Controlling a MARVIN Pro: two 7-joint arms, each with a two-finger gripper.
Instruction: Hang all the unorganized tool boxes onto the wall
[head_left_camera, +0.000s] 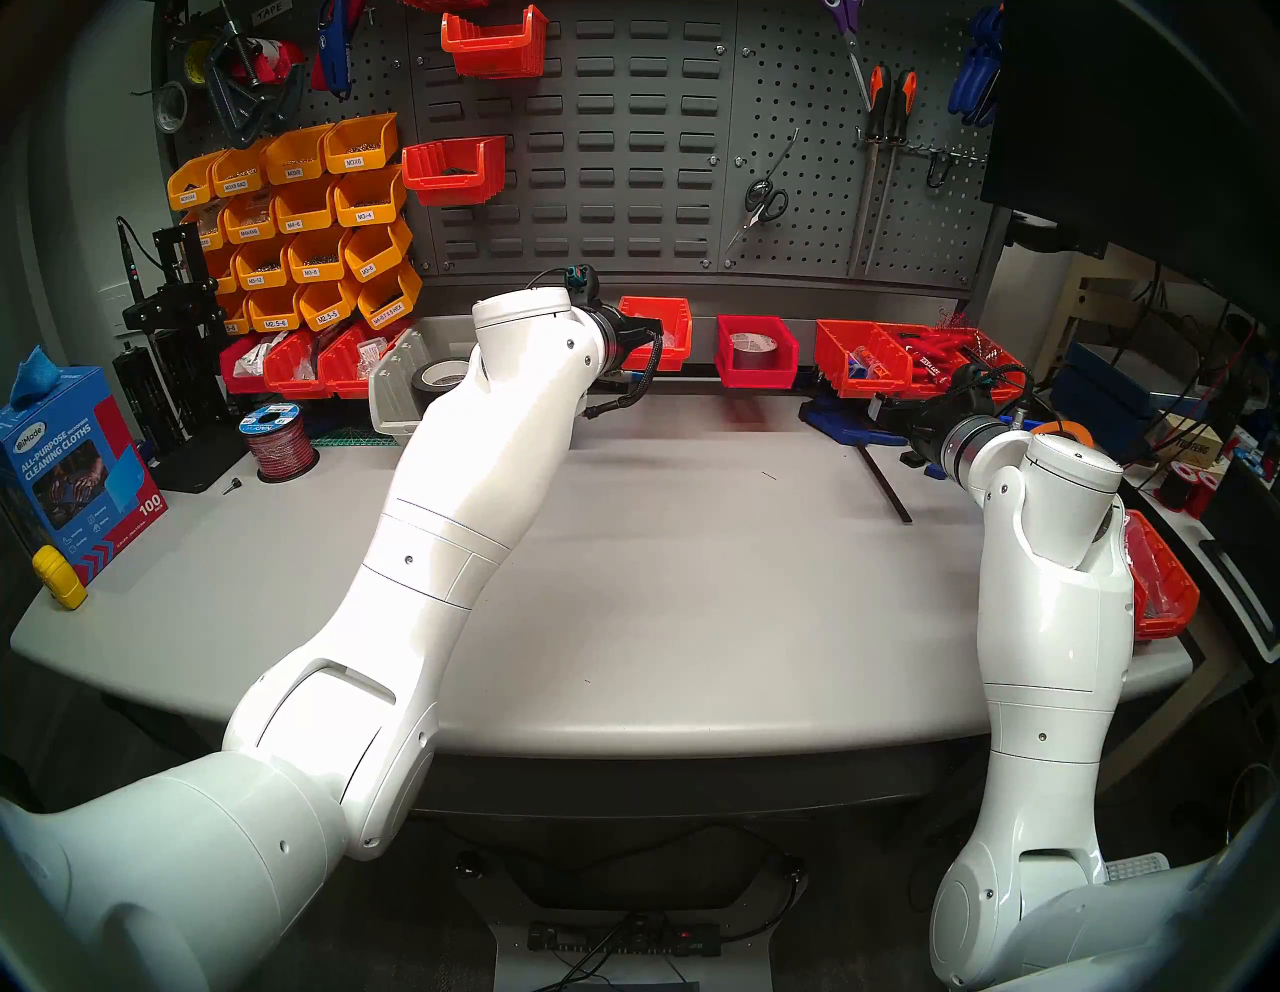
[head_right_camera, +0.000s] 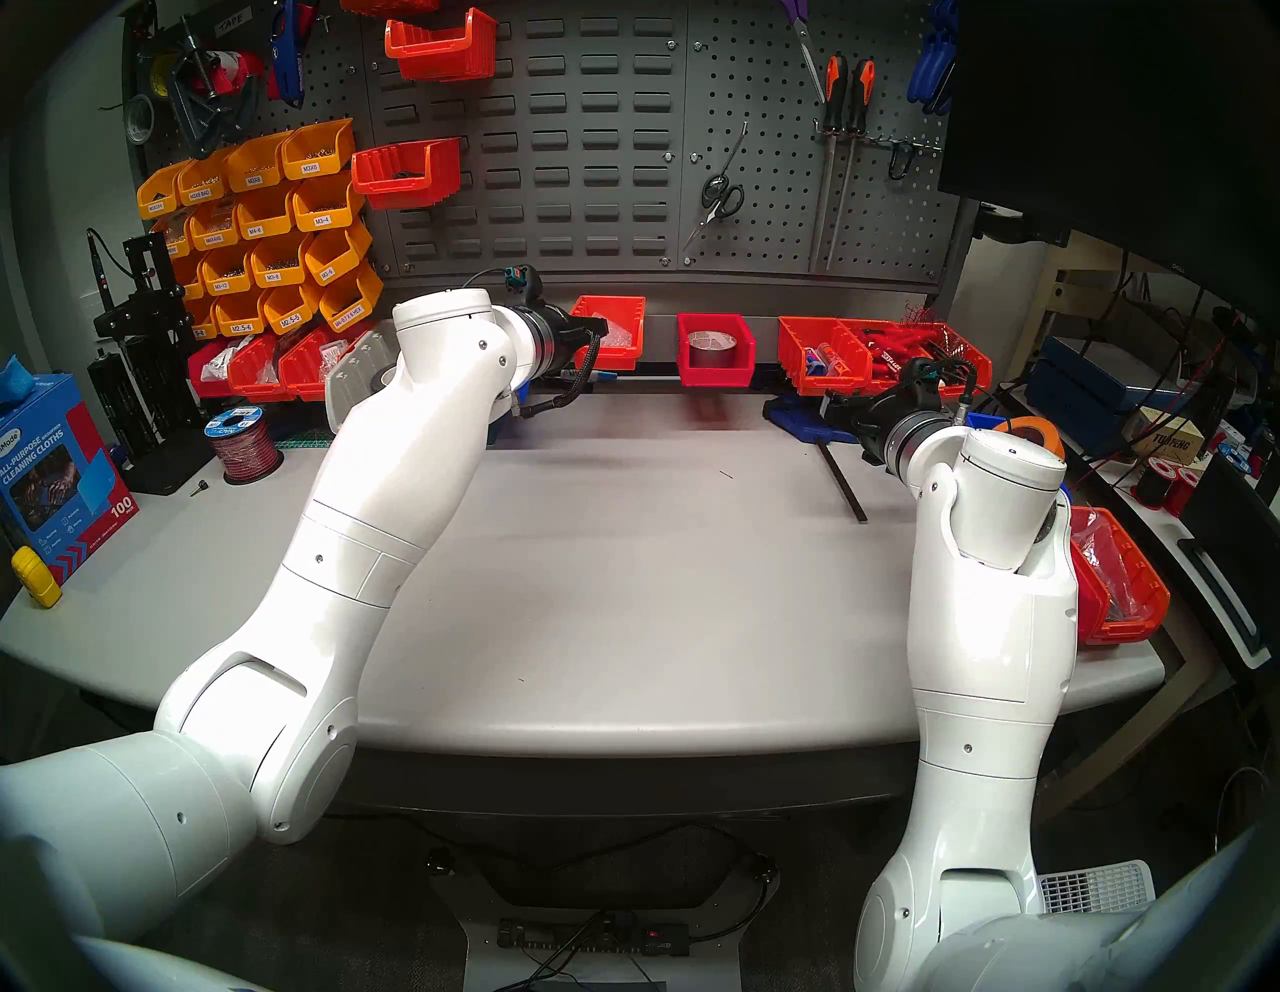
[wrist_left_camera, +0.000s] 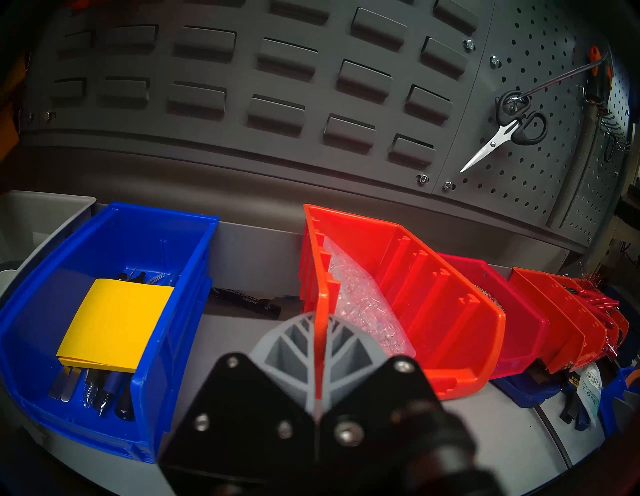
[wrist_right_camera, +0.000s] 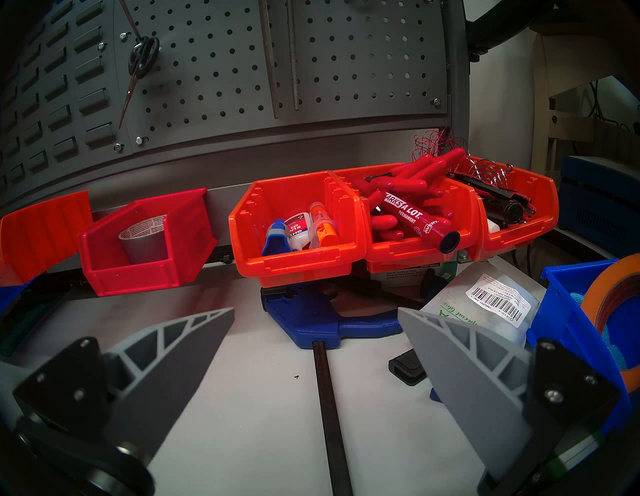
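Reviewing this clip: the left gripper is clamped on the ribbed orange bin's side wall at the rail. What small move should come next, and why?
Probably a slight push back and down, then release. The left gripper pinches the side wall of the orange bin, whose back edge sits at the light grey rail beside the red tape bin, so it looks almost seated.

Onlooker: What sits at the far left of the tabletop (head_left_camera: 623, 589)?

Operator: A blue box of cleaning cloths (head_left_camera: 66, 471), with a small yellow object (head_left_camera: 61, 568) just in front of it. A spool of red wire (head_left_camera: 277, 443) stands nearby.

Onlooker: And on the pegboard?

Operator: Black-handled scissors (head_left_camera: 762, 201) hang there, orange-handled files (head_left_camera: 883, 138) to their right. Below, a blue bin (wrist_left_camera: 114, 311) holds a yellow notepad (wrist_left_camera: 117, 325) over pens.
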